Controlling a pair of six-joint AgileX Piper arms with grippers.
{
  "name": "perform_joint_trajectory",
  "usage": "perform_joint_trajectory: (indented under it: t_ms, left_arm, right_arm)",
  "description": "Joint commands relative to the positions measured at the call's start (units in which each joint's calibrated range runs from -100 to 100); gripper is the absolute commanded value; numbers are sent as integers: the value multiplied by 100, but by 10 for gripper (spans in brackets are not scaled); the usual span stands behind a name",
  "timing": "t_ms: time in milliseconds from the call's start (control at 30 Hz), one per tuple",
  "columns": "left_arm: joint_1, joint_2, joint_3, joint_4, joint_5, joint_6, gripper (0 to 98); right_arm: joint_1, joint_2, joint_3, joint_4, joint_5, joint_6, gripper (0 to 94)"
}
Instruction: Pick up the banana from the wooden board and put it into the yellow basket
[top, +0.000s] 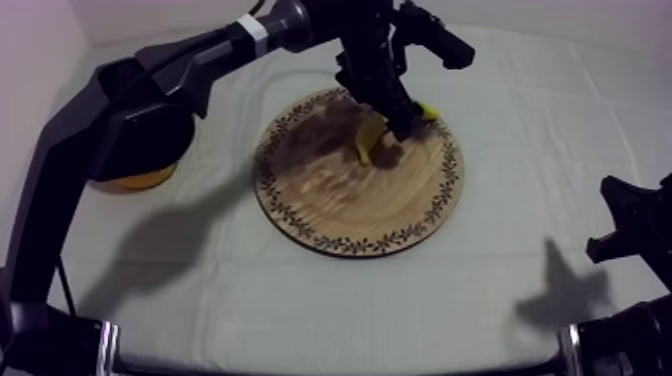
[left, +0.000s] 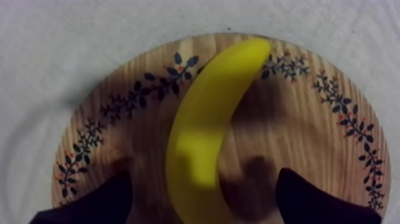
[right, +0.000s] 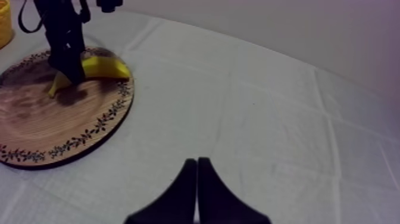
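Two states: left gripper spread wide astride banana on wooden board, not clamped; right gripper pinched shut, empty, over cloth.

Left arm overhangs yellow basket; board near half bare; open cloth between board and right gripper.

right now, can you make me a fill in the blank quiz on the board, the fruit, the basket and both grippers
1. The wooden board holds one fruit, the ____.
2. The left gripper is ____, with one finger at each side of that fruit.
3. The right gripper, over bare cloth, is ____ on nothing.
4. In the top view the yellow basket sits to the board's ____.

Missing words: banana; open; shut; left.
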Motion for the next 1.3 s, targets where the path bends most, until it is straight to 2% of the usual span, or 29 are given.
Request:
perform_joint_trajectory:
  t_ms: [0,100,167,267,433,600,800,1267]
  left_arm:
    - [-2,139,-214,5,64,-4,862]
    - [6,283,-373,-7,110,-8,834]
    - [9,362,-448,-15,101,4,782]
    - [11,456,-512,-17,49,63,653]
    - [8,556,-561,44,-62,143,380]
    - [9,539,-551,74,-142,163,220]
    - [12,289,-310,79,-237,163,161]
    - [109,-1581,866,-13,-362,258,157]
  right_arm:
    - [0,0,5,-2,-1,-2,2]
    - [0,0,5,-2,-1,-2,2]
    - [0,0,5,-2,-1,-2,2]
    - [0,0,5,-2,-1,-2,2]
    - [0,0,5,-2,-1,-2,2]
    - [0,0,5,-2,-1,-2,2]
    - [0,0,5,-2,-1,-2,2]
    - [0,0,5,-2,-1,-2,2]
